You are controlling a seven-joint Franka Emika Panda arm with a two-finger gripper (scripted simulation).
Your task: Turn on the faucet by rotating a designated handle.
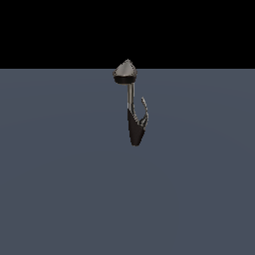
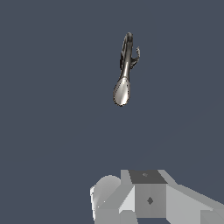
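- One faucet (image 1: 133,107) upright on grey floor (image 1: 60,189), mid-scene; curved prong (image 1: 145,109) toward exterior view's right.
- Gripper body (image 2: 148,199) partly visible, well apart from faucet (image 2: 124,74); opening indeterminable, nothing seen held.

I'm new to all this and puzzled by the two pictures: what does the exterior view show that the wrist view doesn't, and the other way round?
Only the exterior view shows the faucet from the side: grey cone head on top, thin stem, dark tapering body, the curved prong on the exterior view's right, and a black band beyond the grey surface. No arm appears there.

Only the wrist view shows grey blocky robot parts at the frame's edge; its fingers are not visible.

Both show the faucet, standing alone on the grey surface, untouched.
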